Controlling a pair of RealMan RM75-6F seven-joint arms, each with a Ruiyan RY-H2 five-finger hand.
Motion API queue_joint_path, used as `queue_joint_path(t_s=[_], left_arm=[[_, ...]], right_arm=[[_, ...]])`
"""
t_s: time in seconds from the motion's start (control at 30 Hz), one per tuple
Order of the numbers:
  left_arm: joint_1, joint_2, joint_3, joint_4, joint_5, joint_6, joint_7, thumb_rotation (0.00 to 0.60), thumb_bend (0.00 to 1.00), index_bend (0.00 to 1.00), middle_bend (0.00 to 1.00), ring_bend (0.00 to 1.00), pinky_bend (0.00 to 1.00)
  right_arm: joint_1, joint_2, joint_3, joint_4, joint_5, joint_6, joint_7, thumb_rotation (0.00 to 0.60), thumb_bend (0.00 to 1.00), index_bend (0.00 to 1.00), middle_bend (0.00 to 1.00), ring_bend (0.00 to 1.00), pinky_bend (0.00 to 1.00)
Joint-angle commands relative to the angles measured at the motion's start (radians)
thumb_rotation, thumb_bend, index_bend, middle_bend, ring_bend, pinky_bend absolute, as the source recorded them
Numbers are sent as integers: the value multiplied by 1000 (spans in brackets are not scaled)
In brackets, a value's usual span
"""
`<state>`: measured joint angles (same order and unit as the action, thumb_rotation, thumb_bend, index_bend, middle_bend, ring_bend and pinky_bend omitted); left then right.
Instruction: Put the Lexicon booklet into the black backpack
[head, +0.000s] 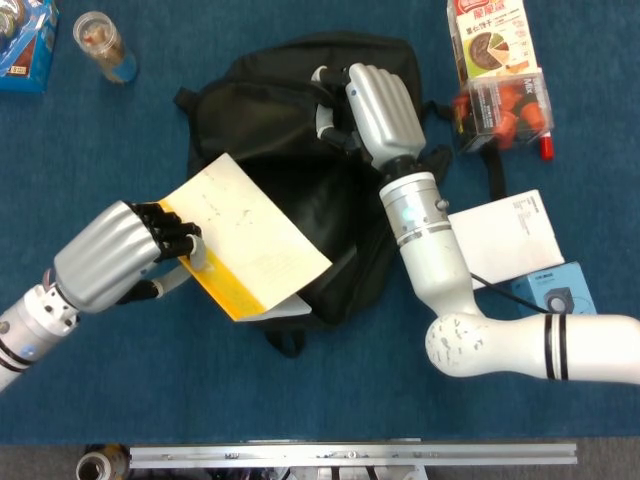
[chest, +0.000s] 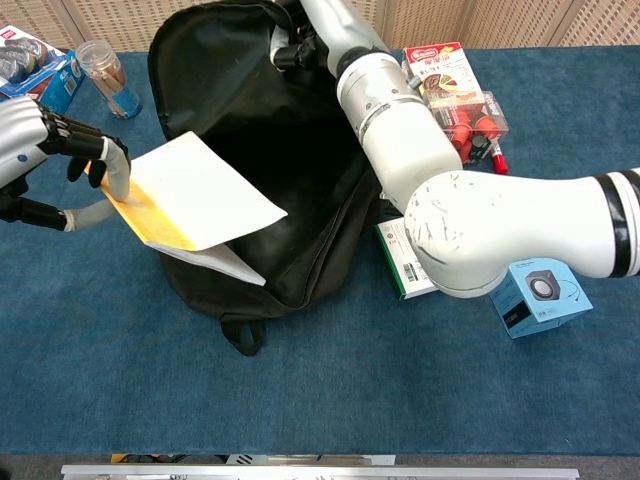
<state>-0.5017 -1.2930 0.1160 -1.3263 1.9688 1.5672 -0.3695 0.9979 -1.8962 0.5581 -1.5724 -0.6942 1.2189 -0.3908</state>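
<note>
Booklet: white cover, yellow band along the spine edge; long axis diagonal, free end reaching over the open mouth of the backpack; spine end pinched in the left hand, fingers closed on it; right hand grips the backpack's upper rim, holding it open.

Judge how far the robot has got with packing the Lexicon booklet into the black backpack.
Done: the black backpack lies open, its upper edge held by the right hand. In hand: the left hand grips the Lexicon booklet by its yellow edge, its far corner over the opening. Left: pushing the booklet fully inside and letting go; most of it is outside.
</note>
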Motion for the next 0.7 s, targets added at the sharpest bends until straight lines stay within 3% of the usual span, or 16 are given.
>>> queue_joint_path(t_s=[0.03,0.33,0.7], left_arm=[[10,9,8,-3,2,15,0,600,346,654,662,603,683],[6,19,8,-67,25,49,-26,600,346,654,662,602,683],[-66,-18,-32,-156,-1,-55,-34,600,346,653,662,602,682]], right_arm=[[-1,3,3,2,5,-4,3,600,738,733,624,636,869],[13,-11,12,34,15,-14,14,600,735,732,624,636,869],[25,-32,25,35,13,-13,37,600,733,732,624,635,869]])
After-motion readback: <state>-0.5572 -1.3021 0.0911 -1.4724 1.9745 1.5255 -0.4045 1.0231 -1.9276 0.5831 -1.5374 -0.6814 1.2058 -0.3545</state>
